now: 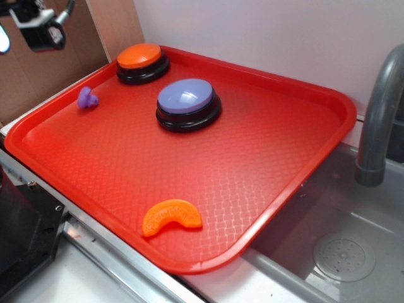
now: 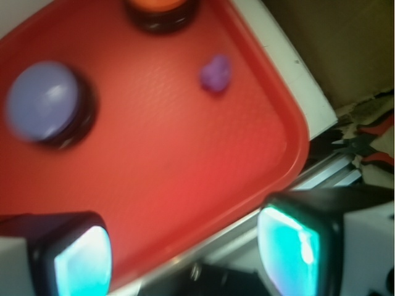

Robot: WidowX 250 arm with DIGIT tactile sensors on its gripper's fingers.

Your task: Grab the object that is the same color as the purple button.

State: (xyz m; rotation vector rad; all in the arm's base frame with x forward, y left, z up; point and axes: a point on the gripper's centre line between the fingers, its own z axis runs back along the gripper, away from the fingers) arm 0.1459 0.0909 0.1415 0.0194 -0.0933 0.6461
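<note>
A tiny purple lumpy object [image 1: 87, 98] [image 2: 216, 74] lies on the red tray [image 1: 265, 132] near its far left rim. The purple button [image 1: 188, 104] [image 2: 46, 102], a lavender dome on a black base, sits mid-tray to its right. My gripper [image 1: 38, 28] hangs high at the top left, beyond the tray's corner and well away from the object. In the wrist view my gripper [image 2: 185, 256] stands open above the tray's rim with nothing between its cyan-lit pads [image 2: 83, 262].
An orange-topped button [image 1: 142, 62] [image 2: 162, 11] stands at the tray's far corner. An orange crescent slice [image 1: 172, 216] lies near the front rim. A grey faucet [image 1: 382, 113] and sink [image 1: 328, 252] are at the right. A black box [image 1: 22, 233] sits below the tray's left.
</note>
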